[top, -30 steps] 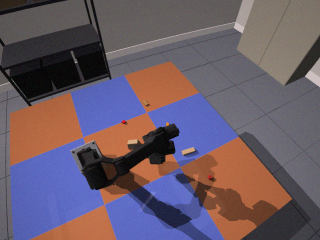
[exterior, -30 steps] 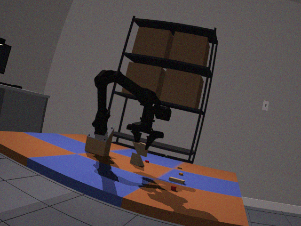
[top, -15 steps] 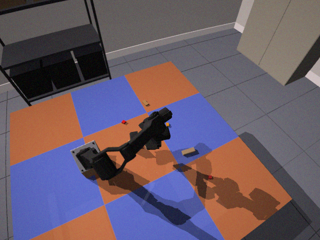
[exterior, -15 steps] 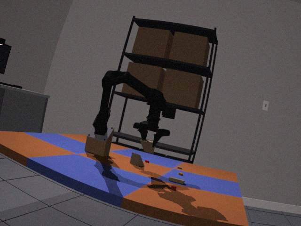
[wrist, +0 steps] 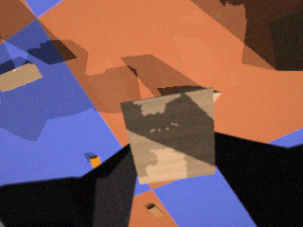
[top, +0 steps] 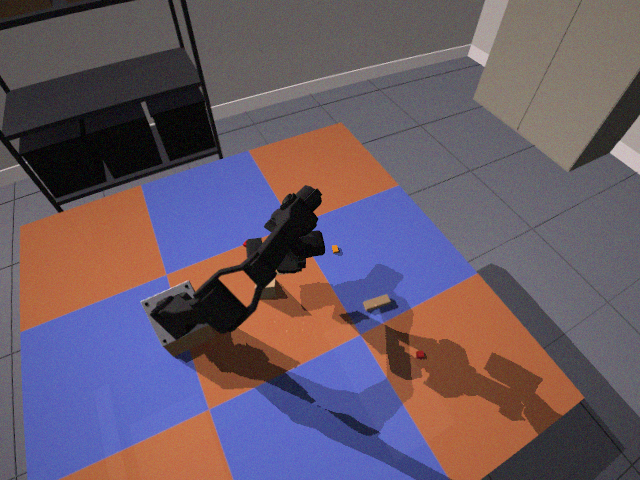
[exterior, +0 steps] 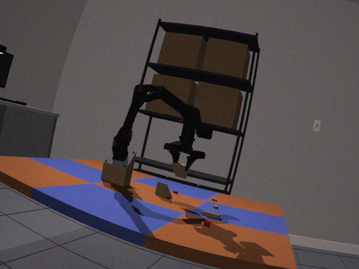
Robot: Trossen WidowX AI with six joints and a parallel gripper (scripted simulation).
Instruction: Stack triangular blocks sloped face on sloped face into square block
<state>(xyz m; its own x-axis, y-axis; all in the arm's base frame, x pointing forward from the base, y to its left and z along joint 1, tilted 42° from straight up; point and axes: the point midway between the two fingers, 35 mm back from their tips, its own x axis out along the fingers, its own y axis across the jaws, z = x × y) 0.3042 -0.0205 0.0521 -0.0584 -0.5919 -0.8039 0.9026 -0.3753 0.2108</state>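
Item one, the claw (exterior: 182,165): clamped on a triangular block (wrist: 172,134), which it carries in the air above the bench (top: 93,248), touching nothing else. Item two, the second triangular block (exterior: 162,190): it rests on an orange square of the bench, just below and to one side of the carried one, partly hidden under the arm in the top view. Progress, as judged: the pick-up is done and the carry is under way. Left to do are lining up over the resting block, turning the carried one so slope meets slope, lowering it without a shove, letting go and drawing the arm clear. Whether the slopes already face each other cannot be told. Count, working outward: triangular blocks, two. Small red cubes, two, one (exterior: 175,191) close by the resting block and one (exterior: 206,223) near the front edge. Small orange cube (exterior: 215,206), one. Small tan scrap (exterior: 213,199), one. Long flat tan bar (exterior: 210,214), one, on a blue square well apart from the work. Beyond the bench: a black shelf rack (exterior: 246,87), one, bearing four cardboard boxes (exterior: 181,49).
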